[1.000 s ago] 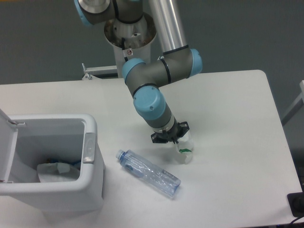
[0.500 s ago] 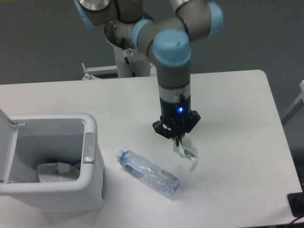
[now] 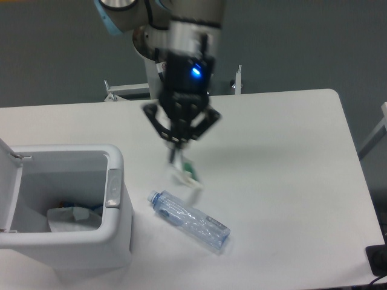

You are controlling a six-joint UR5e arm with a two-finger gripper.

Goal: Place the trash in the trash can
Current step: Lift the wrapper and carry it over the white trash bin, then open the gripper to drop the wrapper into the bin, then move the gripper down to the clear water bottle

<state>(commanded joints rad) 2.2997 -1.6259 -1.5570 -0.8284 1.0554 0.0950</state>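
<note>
My gripper point(image 3: 177, 152) is shut on the white paper wad with a green spot point(image 3: 186, 173), which hangs below it, blurred, in the air above the table. The crushed clear bluish plastic bottle point(image 3: 189, 219) with its pale blue cap lies on the table just below and right of the wad. The white trash can point(image 3: 66, 205) stands open at the front left, its lid point(image 3: 8, 184) swung up on the left, its grey latch button point(image 3: 113, 188) on the right rim. The gripper is right of and above the can.
White and blue bits lie in the bottom of the can point(image 3: 72, 219). A metal bracket point(image 3: 109, 92) sits at the table's back edge. The table's right edge runs near a dark object at the lower right corner point(image 3: 378, 260).
The gripper lifted the paper wad off the table and moved it up and left toward the trash can. The bottle and can have not moved.
</note>
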